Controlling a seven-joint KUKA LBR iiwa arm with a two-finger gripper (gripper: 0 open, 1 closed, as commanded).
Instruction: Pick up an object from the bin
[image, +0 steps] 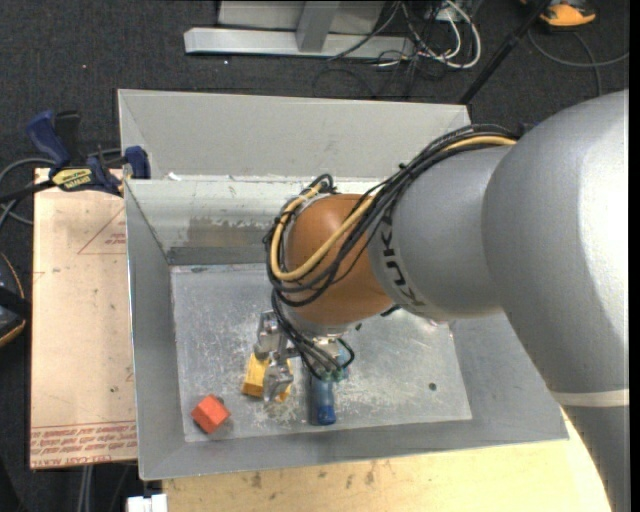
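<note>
The gripper (273, 372) sits low in the grey bin (150, 320), right at a small yellow block (254, 380). I cannot tell whether it grips the block. A blue cylinder (322, 402) lies just beside the gripper on its other side, and an orange cube (210, 413) lies beyond the block.

Black brand lettering running along grey arm (440, 250), near orange cover (330, 260); letters "UK" reading clearly, rest not legible.
</note>
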